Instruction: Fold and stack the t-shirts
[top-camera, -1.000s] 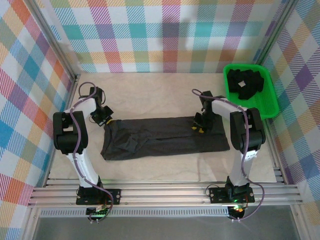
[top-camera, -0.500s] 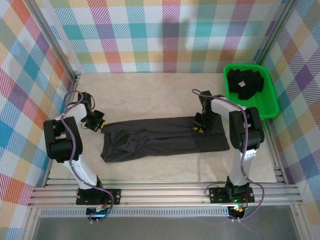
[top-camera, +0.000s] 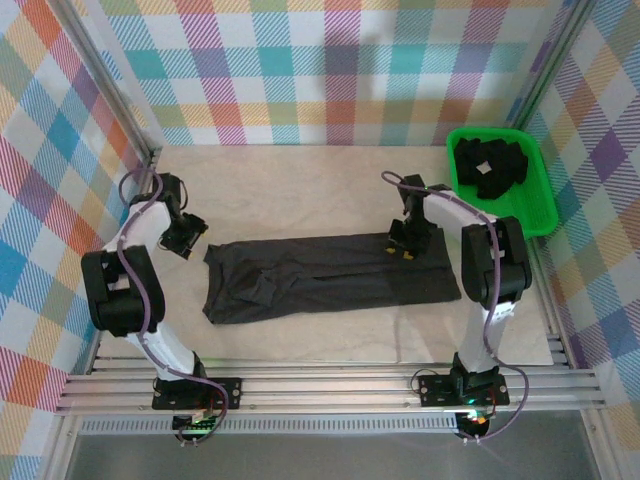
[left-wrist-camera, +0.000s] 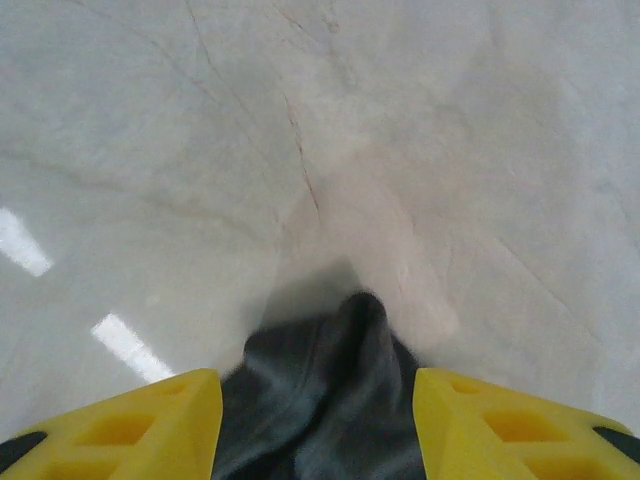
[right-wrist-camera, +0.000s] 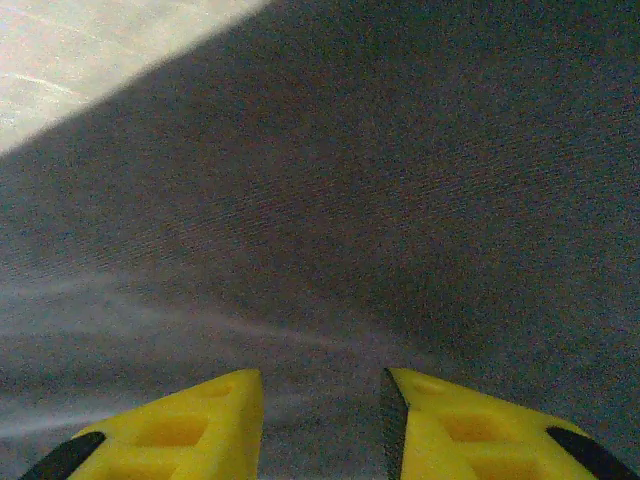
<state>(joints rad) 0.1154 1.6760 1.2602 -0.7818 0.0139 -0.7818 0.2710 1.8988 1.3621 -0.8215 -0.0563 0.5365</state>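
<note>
Left hand (left-wrist-camera: 318, 398) spread wide around the t-shirt (top-camera: 330, 280) tip. Right hand (right-wrist-camera: 322, 400) narrowly parted, low over its far edge.

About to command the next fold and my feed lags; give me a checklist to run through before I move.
1. Left gripper open: ok, jaws wide apart at the t-shirt's left end.
2. Left gripper clear of cloth: cannot tell; a cloth corner lies between its fingers.
3. Right gripper released: cannot tell; jaws slightly apart, close over the t-shirt's far edge.
4. The t-shirt lying flat: not ok, creased near its left end.
5. Other shirts out of the way: ok, inside the green bin.
</note>
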